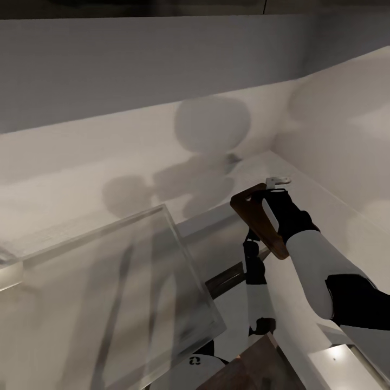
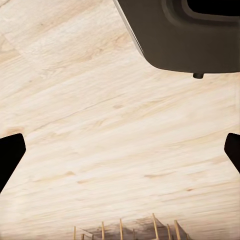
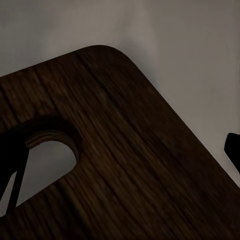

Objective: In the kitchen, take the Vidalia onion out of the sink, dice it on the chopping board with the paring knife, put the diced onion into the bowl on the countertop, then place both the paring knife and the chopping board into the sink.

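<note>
Chopping board: dark brown wood, oval handle slot near upper end, held aloft and tilted by right claw, fingers wide open, one through its slot. Position: above pale worktop, near corner of white walls. Right wrist view: board close-up w/ slot, one finger tip through slot.
Left claw: fingers spread wide, nothing between; pale wood floor beyond.

The chopping board filled the right gripper; pale wall stood close beyond, open space beside.
</note>
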